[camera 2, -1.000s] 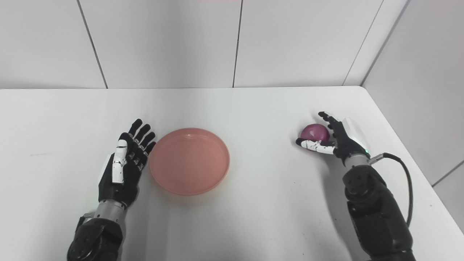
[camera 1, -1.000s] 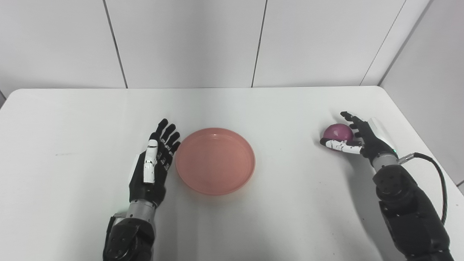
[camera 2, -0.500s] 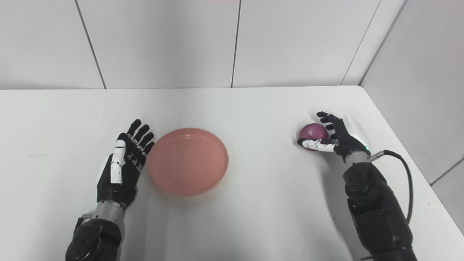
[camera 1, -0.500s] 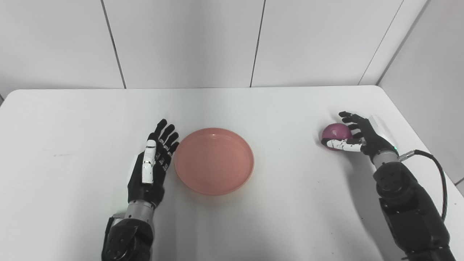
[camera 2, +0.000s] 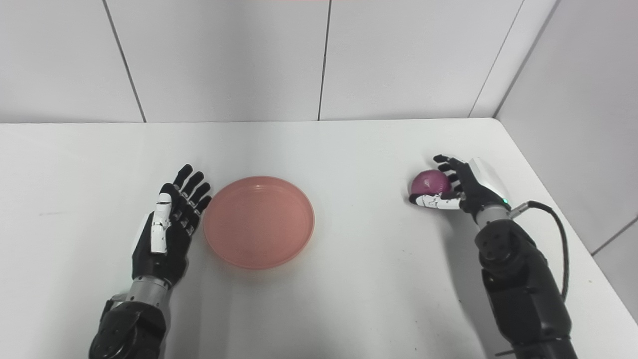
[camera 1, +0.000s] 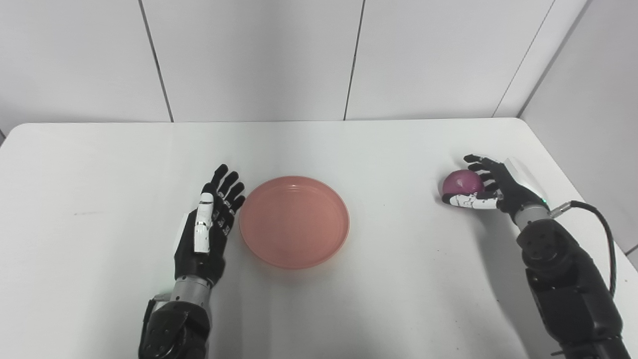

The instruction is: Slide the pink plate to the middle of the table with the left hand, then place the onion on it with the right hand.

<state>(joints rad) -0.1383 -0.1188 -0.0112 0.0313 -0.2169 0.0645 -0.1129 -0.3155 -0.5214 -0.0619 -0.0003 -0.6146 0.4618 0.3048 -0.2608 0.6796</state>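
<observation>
I had my right hand (camera 1: 491, 187) cupped around the one red onion (camera 1: 461, 181) at the table's (camera 1: 398, 289) right side, thumb under its near side, fingers curled over the far side; whether it truly gripped, I couldn't tell. The single pink plate (camera 1: 294, 221) lay well apart to its left, mid-table. My left hand (camera 1: 207, 229) rested open, fingers spread, just beside the plate's left rim.
</observation>
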